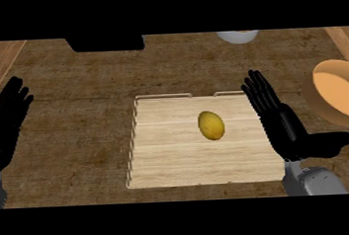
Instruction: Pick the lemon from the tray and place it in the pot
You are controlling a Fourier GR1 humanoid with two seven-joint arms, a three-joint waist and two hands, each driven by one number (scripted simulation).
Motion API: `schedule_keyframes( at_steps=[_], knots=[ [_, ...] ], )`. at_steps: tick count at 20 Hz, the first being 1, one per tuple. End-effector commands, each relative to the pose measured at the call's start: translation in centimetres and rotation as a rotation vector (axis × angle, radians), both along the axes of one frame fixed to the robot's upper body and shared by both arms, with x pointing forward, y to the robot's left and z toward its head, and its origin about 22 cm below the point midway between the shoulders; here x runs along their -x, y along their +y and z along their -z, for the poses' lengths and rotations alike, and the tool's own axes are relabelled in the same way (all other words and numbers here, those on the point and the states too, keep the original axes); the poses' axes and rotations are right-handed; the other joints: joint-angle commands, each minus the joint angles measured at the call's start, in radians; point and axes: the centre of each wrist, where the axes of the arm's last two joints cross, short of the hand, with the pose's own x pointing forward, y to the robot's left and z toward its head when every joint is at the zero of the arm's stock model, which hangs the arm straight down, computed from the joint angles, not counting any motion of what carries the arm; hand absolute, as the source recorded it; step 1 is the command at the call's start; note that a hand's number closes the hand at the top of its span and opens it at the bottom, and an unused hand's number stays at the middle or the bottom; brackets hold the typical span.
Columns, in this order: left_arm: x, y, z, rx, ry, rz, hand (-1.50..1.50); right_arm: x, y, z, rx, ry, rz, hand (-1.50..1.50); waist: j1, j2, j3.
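Observation:
A yellow lemon [211, 125] lies on the pale wooden tray [165, 164], a little right of the tray's middle. The orange pot [336, 96] stands at the right edge of the view, partly cut off. My right hand [283, 124] is open over the tray's right edge, fingers straight and pointing away from me, thumb out to the right; it is just right of the lemon and apart from it. Far from the tray, my left hand [5, 124] rests open at the left edge, fingers up.
The brown counter top surrounds the tray. A black object [105, 43] sits at the far edge, left of centre. A white bowl-like thing [237, 35] shows at the far edge, right of centre. Lighter wooden strips run along both side edges.

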Motion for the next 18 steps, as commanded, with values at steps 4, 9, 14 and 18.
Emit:
schedule_keyframes(
  at_steps=[4, 9, 14, 18],
  knots=[
    [-1.6, -3.5, -2.1, 0.044, -0.196, 0.128, 0.00, -5.3, 3.4, -7.5, 0.305, -0.061, -0.469, 1.50, 0.095, 0.047, 0.005],
    [-2.6, -6.1, -2.9, 0.108, -0.254, 0.204, 0.00, -8.4, 0.0, -14.6, 0.891, -0.225, -0.447, -1.50, 0.097, 0.061, 0.003],
    [-3.2, -8.1, -2.1, 0.139, -0.270, 0.208, 0.00, -10.5, -0.6, -17.3, 0.929, -0.323, -0.818, -1.50, 0.089, 0.065, 0.012],
    [-4.3, -7.5, -1.9, 0.130, -0.269, 0.168, 0.00, -12.0, -0.3, -20.4, 1.047, -0.371, -0.948, -1.50, 0.070, 0.055, 0.012]
  ],
)
